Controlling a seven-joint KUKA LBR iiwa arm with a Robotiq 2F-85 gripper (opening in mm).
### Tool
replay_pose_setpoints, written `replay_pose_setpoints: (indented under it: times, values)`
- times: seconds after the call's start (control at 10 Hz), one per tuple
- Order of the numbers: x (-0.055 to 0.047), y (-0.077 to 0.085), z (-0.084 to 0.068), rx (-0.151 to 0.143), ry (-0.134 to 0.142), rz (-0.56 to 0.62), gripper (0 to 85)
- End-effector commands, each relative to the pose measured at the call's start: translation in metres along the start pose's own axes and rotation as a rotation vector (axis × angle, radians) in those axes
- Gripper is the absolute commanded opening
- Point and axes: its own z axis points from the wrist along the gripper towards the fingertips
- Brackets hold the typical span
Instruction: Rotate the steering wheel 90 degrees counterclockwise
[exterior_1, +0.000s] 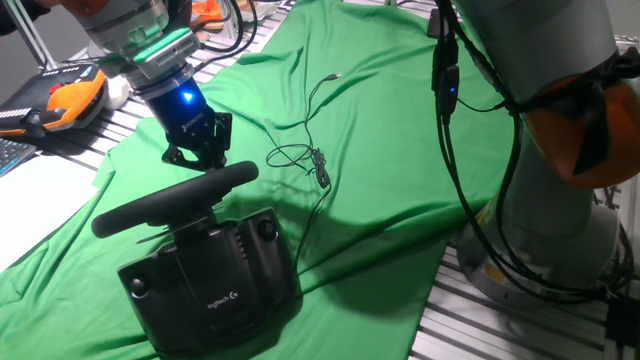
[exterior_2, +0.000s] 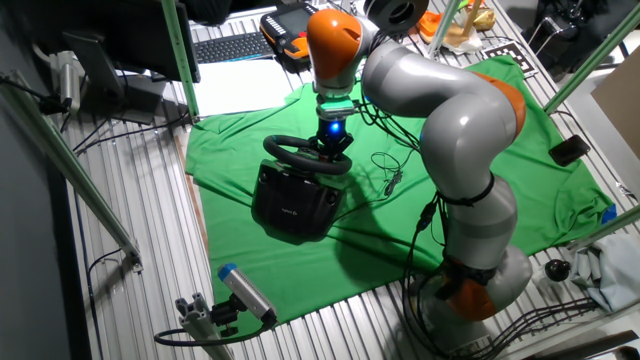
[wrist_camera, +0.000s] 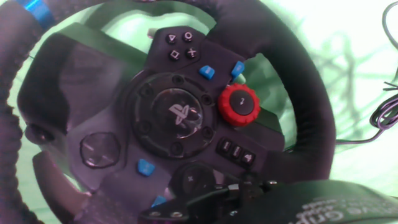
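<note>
The wheel (wrist_camera: 180, 118) fills my hand view: hub badge in the middle, red dial at about 3 o'clock from it, shape buttons at 12, blue paddles at 1 and 7, and the padded rim arcing round from 9 through 12 to 4. A dark finger (wrist_camera: 211, 198) pokes in at 6 o'clock, blurred.

From one fixed view the wheel (exterior_1: 175, 198) sits edge-on atop its base (exterior_1: 215, 285) on the green cloth (exterior_1: 380, 150), with the gripper (exterior_1: 200, 140) just behind the rim's far side, at about 12 o'clock from it. A loose cable (exterior_1: 310, 150) lies on the cloth at 2 o'clock, running to the wheel's base.

I judge I'm at the rim without a grasp, with the turn to come. To do it well I'd want the fingers square across the rim, then sweep the hand in an arc centred on the hub, not a straight push, so the base doesn't skid on the cloth. I'd keep the wrist clear of that cable.

The jaws stand fully shut, but whether they pinch the rim, I cannot tell; the other fixed view (exterior_2: 335, 140) hides it too.
</note>
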Motion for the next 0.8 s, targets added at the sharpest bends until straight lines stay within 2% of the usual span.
replay_pose_setpoints:
  times: [0.0, 0.2, 0.7]
  values:
    - [0.001, -0.001, 0.001, -0.001, 0.0, -0.001, 0.0]
    - [0.003, 0.001, 0.002, 0.0, -0.003, 0.005, 0.0]
    - [-0.01, -0.001, 0.005, 0.0, -0.016, -0.014, 0.0]
